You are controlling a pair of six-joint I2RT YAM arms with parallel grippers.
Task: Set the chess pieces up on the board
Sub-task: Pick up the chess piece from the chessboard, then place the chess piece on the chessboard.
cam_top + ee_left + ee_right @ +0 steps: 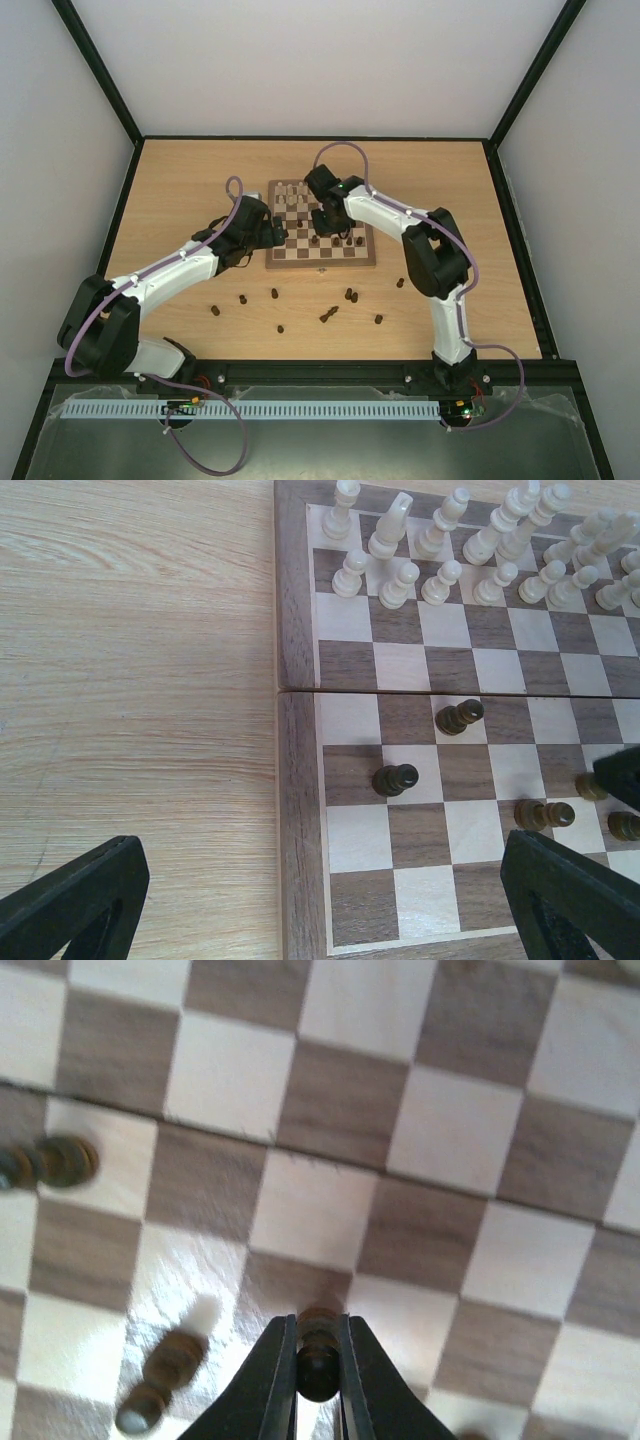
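Observation:
The board (320, 257) lies mid-table. Cream pieces (292, 196) stand in two rows at its far side, and they also show in the left wrist view (440, 540). A few dark pawns (395, 779) stand on its near half. My right gripper (318, 1370) hangs over the board (320, 1110), shut on a dark pawn (318, 1345) held just above a square. In the top view the right gripper (330, 215) is over the board's middle. My left gripper (320, 920) is open and empty over the board's left border (297, 810). It also shows in the top view (268, 236).
Several loose dark pieces lie on the tabletop in front of the board, among them a pawn (242, 298), a toppled tall piece (328, 315) and a pawn (379, 319). Black frame rails edge the table (180, 180).

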